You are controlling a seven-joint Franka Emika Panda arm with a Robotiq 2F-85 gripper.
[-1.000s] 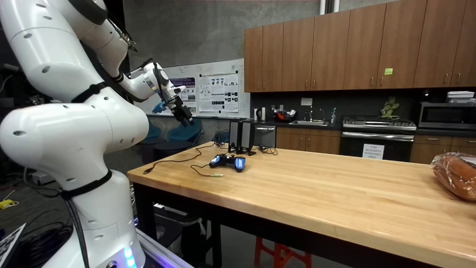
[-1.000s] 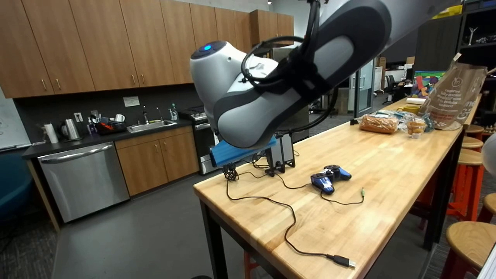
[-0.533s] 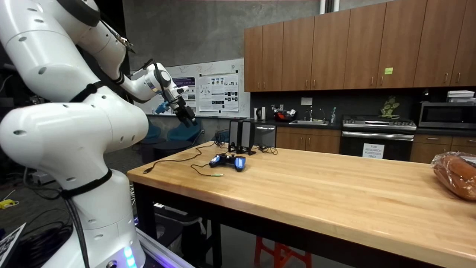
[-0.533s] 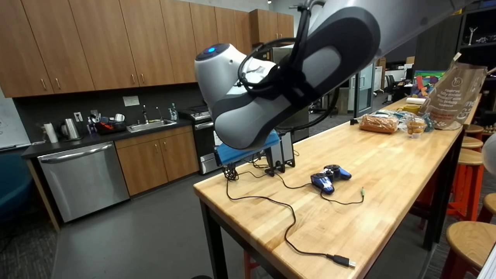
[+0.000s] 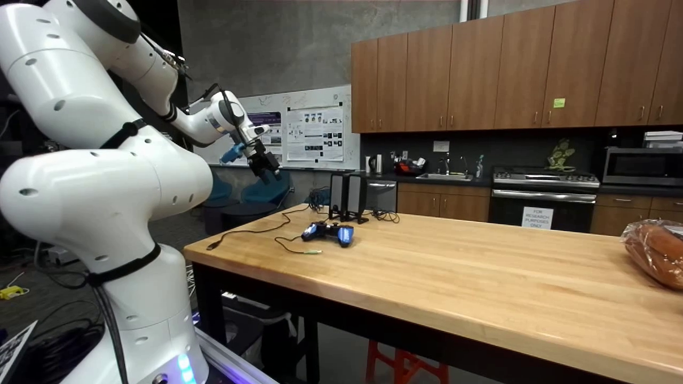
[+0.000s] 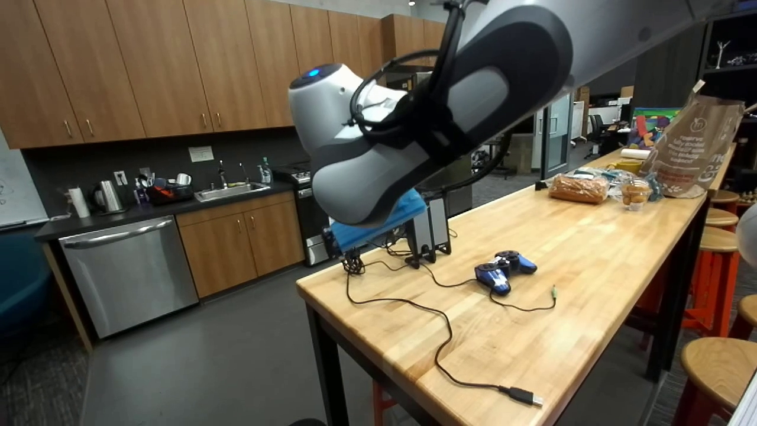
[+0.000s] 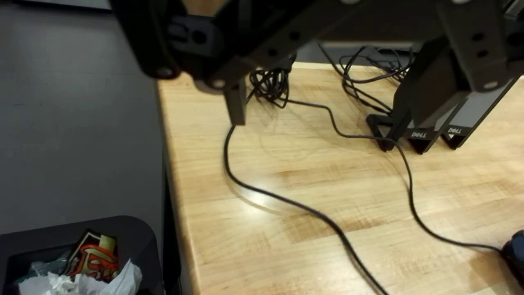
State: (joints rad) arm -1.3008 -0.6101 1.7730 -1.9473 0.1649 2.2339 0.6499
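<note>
My gripper (image 7: pixel 333 116) is open and empty in the wrist view, its two dark fingers wide apart. It hangs above the end of the wooden table (image 7: pixel 262 151). In an exterior view, the gripper (image 5: pixel 270 175) is in the air, tilted down, over or just beyond the table's far left corner. A black cable (image 7: pixel 286 200) and its bundled coil (image 7: pixel 270 84) lie below it. Two Dell speakers (image 7: pixel 477 108) stand to the right in the wrist view. A blue and black game controller (image 6: pixel 502 272) lies on the table. The arm mostly hides the gripper in that exterior view.
A grey bin (image 7: pixel 123 229) with wrappers and paper stands on the floor beside the table edge. Bagged bread (image 6: pixel 578 188), a muffin container (image 6: pixel 635 194) and a paper bag (image 6: pixel 689 148) are at the far end. Stools (image 6: pixel 721 361) line one side.
The arm's upper links have shifted a little to the left in both exterior views. The gripper has moved only slightly. The things on the table have not moved.
</note>
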